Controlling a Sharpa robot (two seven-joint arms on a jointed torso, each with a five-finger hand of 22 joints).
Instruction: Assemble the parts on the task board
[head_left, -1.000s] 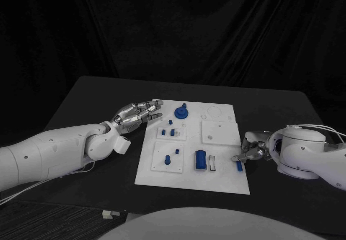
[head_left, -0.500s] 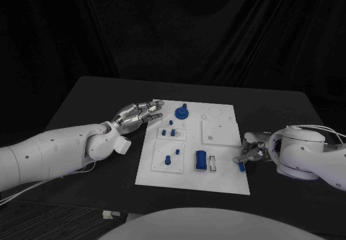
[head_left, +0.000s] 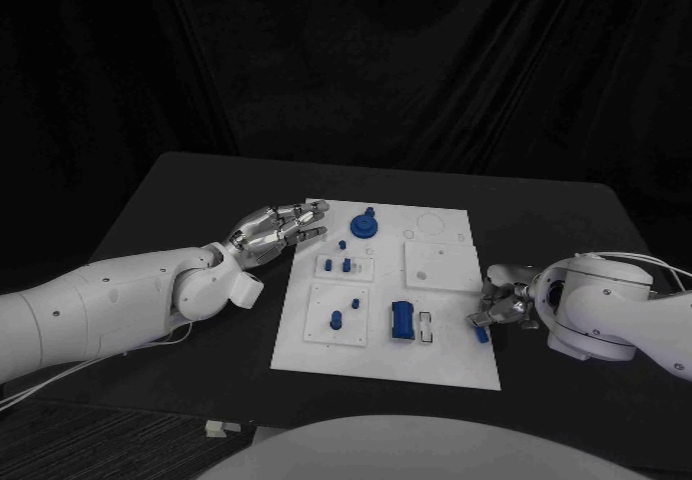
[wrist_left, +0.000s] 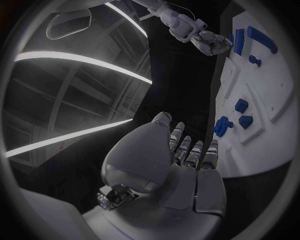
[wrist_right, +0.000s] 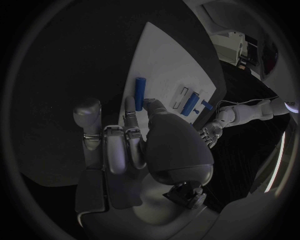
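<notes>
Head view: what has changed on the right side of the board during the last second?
The right hand has stayed at the board's right edge, its fingers still at the small blue peg lying there. The left hand, the task board and its other blue parts stayed as they were.

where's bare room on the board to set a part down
The square tile on the task board is nearly bare, and so is the board's near strip below the blue block. It is also bare right of the round knob and left of the right hand.
</notes>
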